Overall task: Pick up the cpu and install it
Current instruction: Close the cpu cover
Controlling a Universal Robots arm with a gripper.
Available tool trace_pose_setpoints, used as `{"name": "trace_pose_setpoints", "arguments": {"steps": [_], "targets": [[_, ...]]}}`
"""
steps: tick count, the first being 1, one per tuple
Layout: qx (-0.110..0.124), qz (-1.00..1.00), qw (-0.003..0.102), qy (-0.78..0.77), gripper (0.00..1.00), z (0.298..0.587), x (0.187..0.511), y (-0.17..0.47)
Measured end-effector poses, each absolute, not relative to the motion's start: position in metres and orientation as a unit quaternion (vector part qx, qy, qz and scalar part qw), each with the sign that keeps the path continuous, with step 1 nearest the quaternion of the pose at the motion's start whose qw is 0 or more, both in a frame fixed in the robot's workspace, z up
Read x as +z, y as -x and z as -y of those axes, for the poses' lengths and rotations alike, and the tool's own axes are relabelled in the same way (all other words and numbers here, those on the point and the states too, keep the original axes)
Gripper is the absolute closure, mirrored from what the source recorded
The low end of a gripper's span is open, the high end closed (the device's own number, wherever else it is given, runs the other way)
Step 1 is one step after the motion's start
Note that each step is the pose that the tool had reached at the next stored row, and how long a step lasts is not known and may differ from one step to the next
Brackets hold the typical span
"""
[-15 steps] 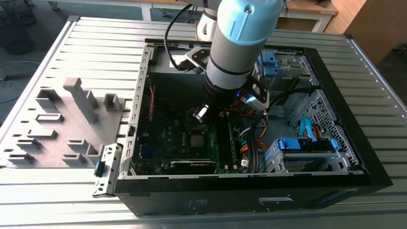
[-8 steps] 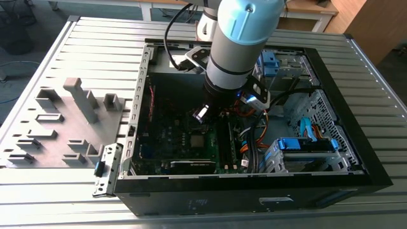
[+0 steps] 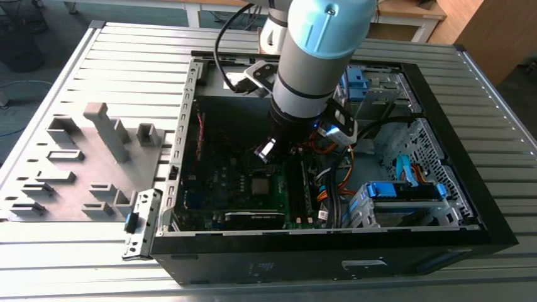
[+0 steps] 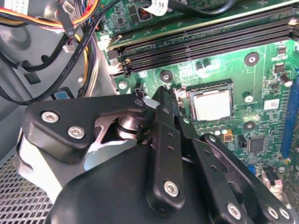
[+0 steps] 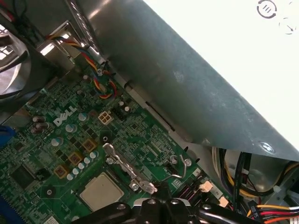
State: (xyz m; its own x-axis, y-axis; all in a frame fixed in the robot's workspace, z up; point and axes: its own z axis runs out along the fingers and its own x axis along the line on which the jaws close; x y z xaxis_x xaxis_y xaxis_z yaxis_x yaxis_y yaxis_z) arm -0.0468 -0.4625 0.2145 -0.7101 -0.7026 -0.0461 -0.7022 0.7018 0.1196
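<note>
The jaws, black metal linkages with silver screws, are drawn in narrow with their tips close together and nothing between them. They hang low inside the open black computer case (image 3: 293, 267), just above the green motherboard (image 4: 266, 93).

The cpu, a small flat square chip with a silvery-gray metal top (image 4: 212, 105) (image 5: 100, 191), is not in the jaws. It lies flat in its dark-framed socket on the motherboard, just beside the jaw tips and apart from them. A thin silver metal lever (image 5: 124, 168) lies on the board near the chip, also close to the jaw tips.

Close by the jaws, on the side away from the chip, run the long black memory slots (image 4: 210, 39). To the same side of the jaws hangs a bundle of yellow, orange and black cables (image 4: 42, 23).

In the exterior view the silver and pale blue robot arm (image 3: 323, 38) reaches down into the case from above. The case rests on the gray slatted metal counter (image 3: 84, 264). Well away from the jaws, outside the case, a gray moulded fixture tray (image 3: 80, 189) lies on the same counter.
</note>
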Motion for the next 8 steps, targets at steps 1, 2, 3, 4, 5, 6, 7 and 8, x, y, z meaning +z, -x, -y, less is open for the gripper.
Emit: {"name": "trace_pose_setpoints", "arguments": {"steps": [1,2,3,4,5,6,7,8], "targets": [[-0.064,0.922,0.001,-0.381,0.89,0.4628,0.2150,0.0468],[-0.064,0.922,0.001,-0.381,0.89,0.4630,0.2155,0.0468],[-0.065,0.922,0.001,-0.381,0.89,0.4631,0.2161,0.0468],[-0.065,0.922,0.001,-0.381,0.89,0.4634,0.2166,0.0468],[-0.065,0.922,0.001,-0.381,0.89,0.4636,0.2171,0.0468],[-0.065,0.922,0.001,-0.381,0.89,0.4639,0.2176,0.0468],[-0.065,0.922,0.001,-0.381,0.89,0.4642,0.2182,0.0468],[-0.065,0.922,0.001,-0.381,0.89,0.4645,0.2188,0.0468]]}}
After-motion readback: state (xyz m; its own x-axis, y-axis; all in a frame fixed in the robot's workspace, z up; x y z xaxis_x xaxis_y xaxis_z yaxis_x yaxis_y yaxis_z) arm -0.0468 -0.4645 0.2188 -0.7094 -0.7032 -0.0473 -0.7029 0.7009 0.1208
